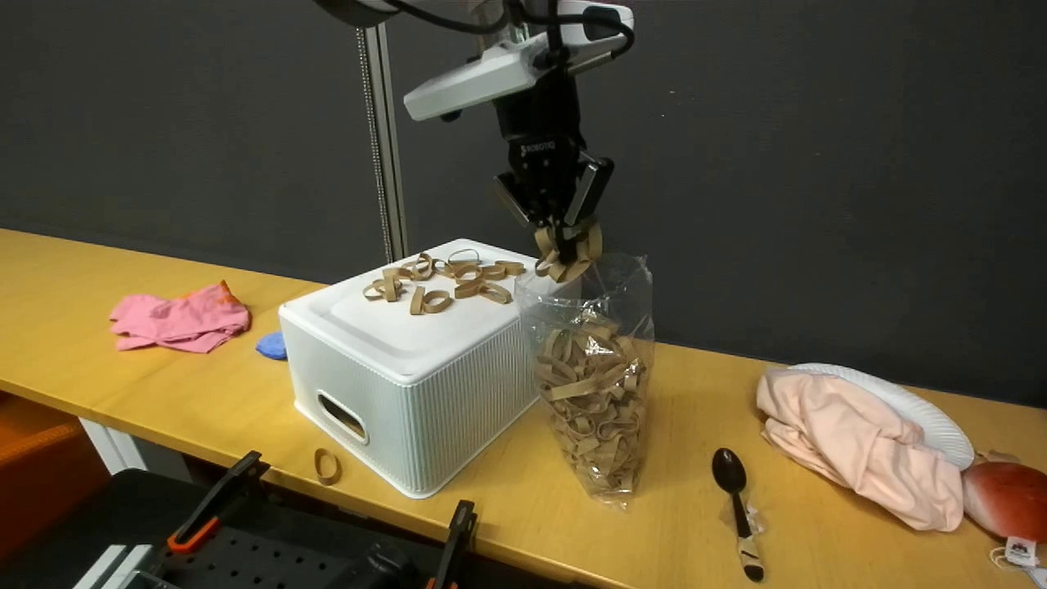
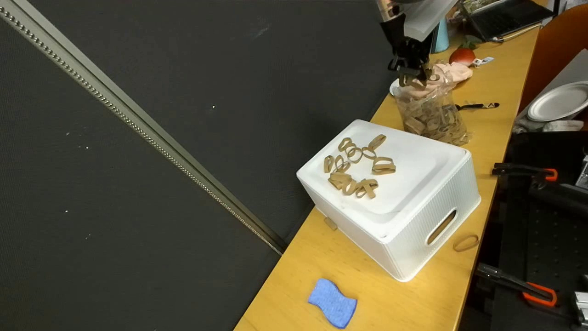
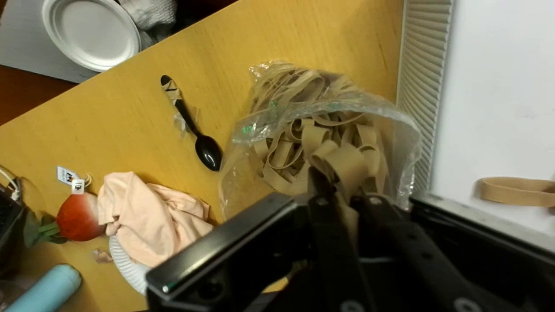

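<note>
Rubber bands (image 3: pixel 347 167), clasped; pincer (image 1: pixel 566 245), nearly closed

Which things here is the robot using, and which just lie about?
Apparently in use:
end effector, gripping tan bands
clear bag below it, holding more bands
white box with bands on top

Seemingly just lying about:
black spoon
peach cloth
pink cloth
blue sponge

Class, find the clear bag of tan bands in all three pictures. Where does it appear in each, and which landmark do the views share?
In an exterior view: the clear bag stands just right of centre.
In an exterior view: the clear bag is toward the upper right.
In the wrist view: the clear bag is around the middle, mouth facing the camera.
Shared landmark: the black spoon, near the bag in every view.
</note>
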{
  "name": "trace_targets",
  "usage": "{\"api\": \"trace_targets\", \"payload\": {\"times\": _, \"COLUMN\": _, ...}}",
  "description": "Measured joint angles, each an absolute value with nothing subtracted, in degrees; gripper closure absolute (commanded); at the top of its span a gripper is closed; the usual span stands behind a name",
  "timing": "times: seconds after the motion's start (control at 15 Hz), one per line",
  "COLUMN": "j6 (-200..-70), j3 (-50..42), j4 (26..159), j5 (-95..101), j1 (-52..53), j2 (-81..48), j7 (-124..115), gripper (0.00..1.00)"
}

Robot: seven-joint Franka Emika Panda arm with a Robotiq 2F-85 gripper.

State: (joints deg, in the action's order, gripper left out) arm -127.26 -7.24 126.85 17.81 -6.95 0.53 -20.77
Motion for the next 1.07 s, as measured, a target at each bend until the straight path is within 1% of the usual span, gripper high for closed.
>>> {"api": "trace_targets", "payload": {"times": 1.07, "j6": -127.4, "j3": -7.5, "j4": 127.4, "j5": 17.2, "j1": -7.4, "j2": 0.3, "j7": -20.0, "gripper": 0.98}}
